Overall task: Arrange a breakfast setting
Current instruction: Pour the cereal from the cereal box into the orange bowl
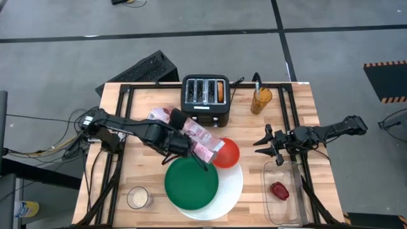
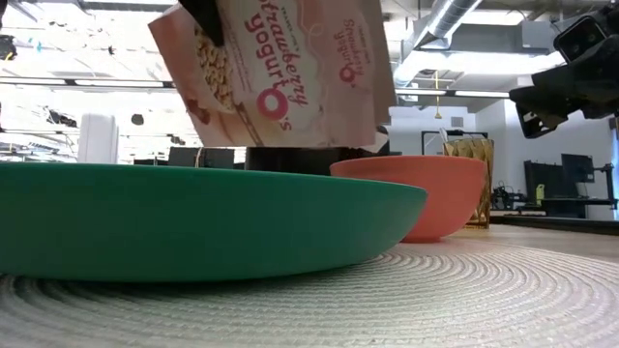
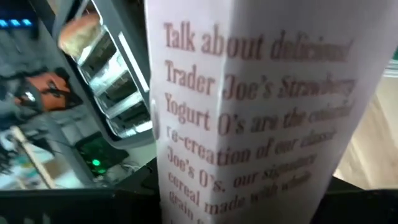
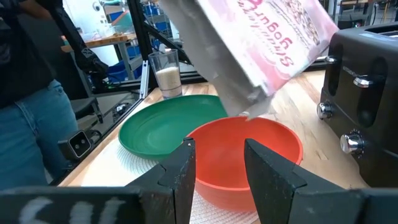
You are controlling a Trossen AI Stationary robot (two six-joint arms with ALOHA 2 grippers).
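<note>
Flanking wooden table (image 1: 127, 114): grey concrete floor (image 1: 76, 57).

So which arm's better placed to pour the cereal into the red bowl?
Left. The left gripper already holds the cereal box tilted, mouth over the red bowl. The right gripper hangs open beside the bowl, holding nothing.

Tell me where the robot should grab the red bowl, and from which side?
Probably the red bowl by its thin rim, on the side nearest the open right gripper. One finger goes inside and one outside, since the bowl looks too wide to span. That side is bare. The cereal box, held by the left gripper, tilts over the opposite edge, near the green plate.
</note>
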